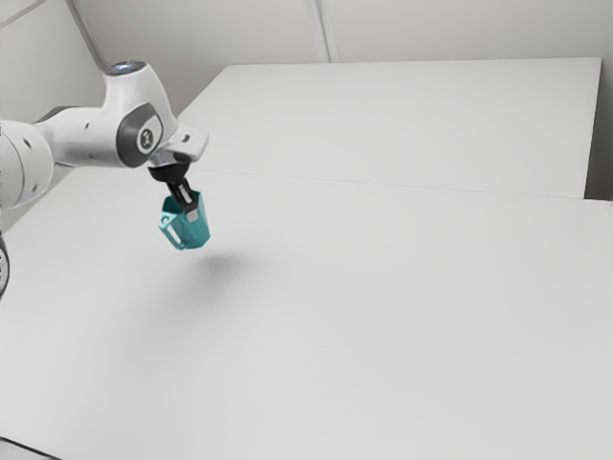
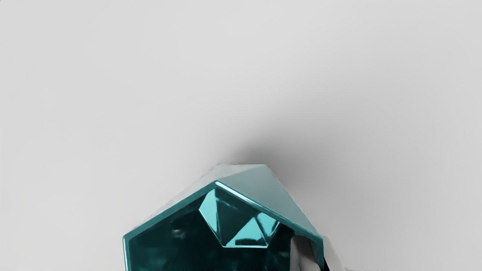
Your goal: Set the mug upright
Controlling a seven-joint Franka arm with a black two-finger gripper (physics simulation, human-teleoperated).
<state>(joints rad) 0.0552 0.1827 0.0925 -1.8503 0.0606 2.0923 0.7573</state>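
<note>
The teal faceted mug hangs above the table, tilted somewhat, its mouth upward and its handle toward the exterior view's left. The gripper reaches down to its rim and is shut on the mug's side wall. Looking from the hand, the mug shows its open mouth and faceted inner bottom. One pad of the gripper is inside the mug and the other presses the same wall from outside.
A wide white table lies below, with the mug's soft shadow on it. Behind it a second white surface stretches toward the pale wall.
</note>
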